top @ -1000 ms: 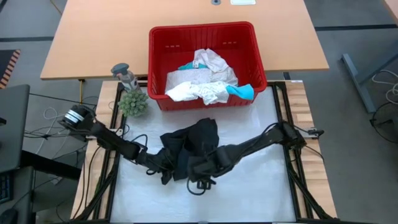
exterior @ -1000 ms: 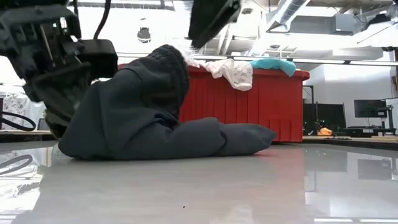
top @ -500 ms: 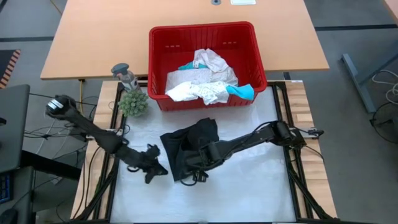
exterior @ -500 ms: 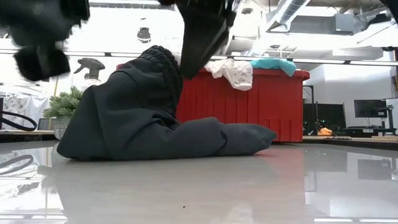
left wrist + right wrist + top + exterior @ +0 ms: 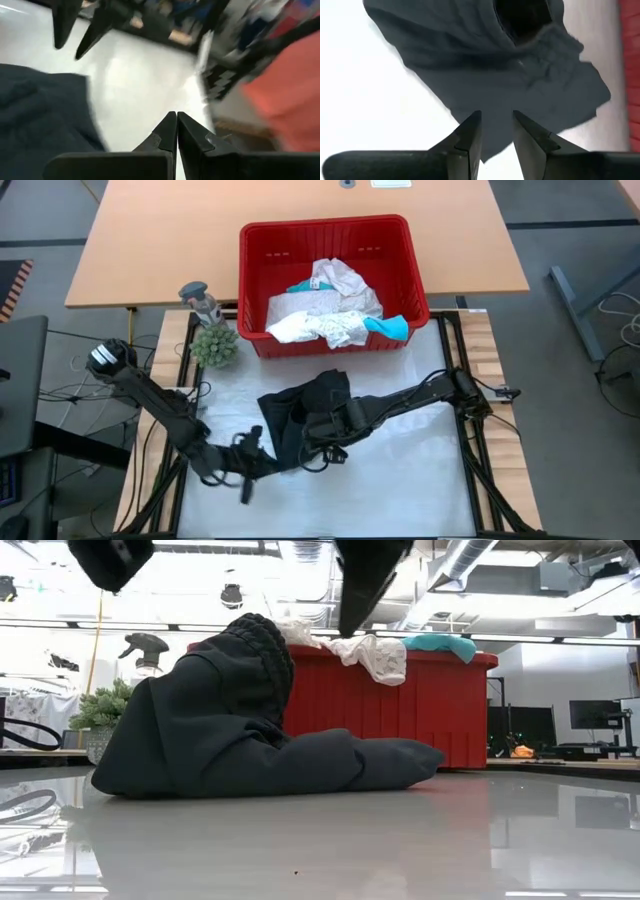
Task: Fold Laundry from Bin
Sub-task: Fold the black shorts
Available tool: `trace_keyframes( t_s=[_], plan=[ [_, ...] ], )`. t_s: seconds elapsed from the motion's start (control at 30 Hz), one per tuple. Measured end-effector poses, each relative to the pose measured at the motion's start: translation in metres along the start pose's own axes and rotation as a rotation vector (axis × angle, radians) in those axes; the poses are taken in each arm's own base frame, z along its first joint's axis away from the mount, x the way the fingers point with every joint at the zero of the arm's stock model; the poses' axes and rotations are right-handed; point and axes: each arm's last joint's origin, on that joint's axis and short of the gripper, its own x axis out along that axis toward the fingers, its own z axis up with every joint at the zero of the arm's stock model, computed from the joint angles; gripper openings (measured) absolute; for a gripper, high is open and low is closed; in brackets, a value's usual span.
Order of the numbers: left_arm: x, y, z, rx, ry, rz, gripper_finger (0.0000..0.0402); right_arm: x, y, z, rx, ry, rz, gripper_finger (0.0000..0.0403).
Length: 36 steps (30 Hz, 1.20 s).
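While the tabletop (image 5: 420, 480) fills the lower frame, the bin (image 5: 330, 240) sits at upper centre holding white and teal laundry (image 5: 325, 315); the black garment (image 5: 300, 415) lies below it. Over it, the right pincer (image 5: 322, 448) hovers parted, empty; lower left, the left pincer (image 5: 247, 480) is closed, empty.

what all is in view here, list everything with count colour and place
black garment: 1, black, heaped on the white mat in front of the bin
bin: 1, red, at the mat's far edge
white laundry: a few pieces, white, piled in the bin
teal garment: 1, teal, in the bin, near its right front corner
plant: 1, green, left of the bin
spray bottle: 1, grey, behind the plant
mat: 1, white, on the table
left claw: shut, empty, above the mat left of the black garment
right claw: fingers apart, over the black garment
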Motion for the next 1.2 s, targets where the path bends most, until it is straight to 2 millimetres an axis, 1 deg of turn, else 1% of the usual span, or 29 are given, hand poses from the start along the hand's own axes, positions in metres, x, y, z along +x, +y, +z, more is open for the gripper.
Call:
trace_keyframes(
  t_s=[0.1, 0.17, 0.27, 0.37, 0.4, 0.47, 0.57, 0.63, 0.73, 0.87, 0.97, 1.03, 1.13, 1.2],
  plan=[
    [0.021, -0.010, -0.001, 0.102, 0.065, 0.058, 0.0000, -0.015, -0.005, -0.005, -0.008, -0.003, -0.002, 0.0124],
    [0.036, -0.013, -0.006, 0.140, 0.105, 0.087, 0.0000, -0.026, -0.007, -0.008, -0.013, -0.016, 0.005, 0.0122],
    [0.054, -0.009, -0.017, 0.176, 0.179, 0.150, 0.0000, -0.038, -0.006, -0.010, -0.031, -0.056, 0.022, 0.0121],
    [0.064, -0.002, -0.021, 0.169, 0.194, 0.196, 0.0000, -0.040, -0.001, -0.009, -0.108, -0.119, 0.043, 0.0117],
    [0.066, 0.001, -0.020, 0.162, 0.190, 0.208, 0.0000, -0.037, 0.002, -0.010, -0.126, -0.139, 0.058, 0.0115],
    [0.068, 0.006, -0.018, 0.149, 0.184, 0.244, 0.0000, -0.023, 0.005, -0.013, -0.150, -0.168, 0.088, 0.0105],
    [0.068, 0.011, -0.015, 0.130, 0.178, 0.279, 0.0000, 0.006, 0.004, -0.020, -0.149, -0.205, 0.111, 0.0083],
    [0.067, 0.013, -0.014, 0.125, 0.180, 0.291, 0.0000, 0.022, -0.002, -0.024, -0.127, -0.260, 0.121, 0.0066],
    [0.067, 0.015, -0.015, 0.116, 0.198, 0.309, 0.0000, 0.041, -0.012, -0.023, -0.093, -0.338, 0.176, 0.0043],
    [0.066, 0.020, -0.018, 0.108, 0.226, 0.342, 0.0000, 0.067, -0.027, -0.027, -0.049, -0.318, 0.219, 0.0018],
    [0.065, 0.024, -0.020, 0.112, 0.255, 0.370, 0.0000, 0.082, -0.035, -0.036, -0.024, -0.271, 0.202, 0.0015],
    [0.064, 0.028, -0.022, 0.130, 0.288, 0.400, 0.0000, 0.090, -0.039, -0.043, -0.022, -0.232, 0.202, 0.0022],
    [0.062, 0.037, -0.025, 0.144, 0.333, 0.464, 0.0000, 0.097, -0.038, -0.050, -0.012, -0.203, 0.235, 0.0037],
    [0.059, 0.043, -0.025, 0.145, 0.355, 0.505, 0.0000, 0.101, -0.037, -0.055, -0.001, -0.183, 0.237, 0.0038]
  ],
)
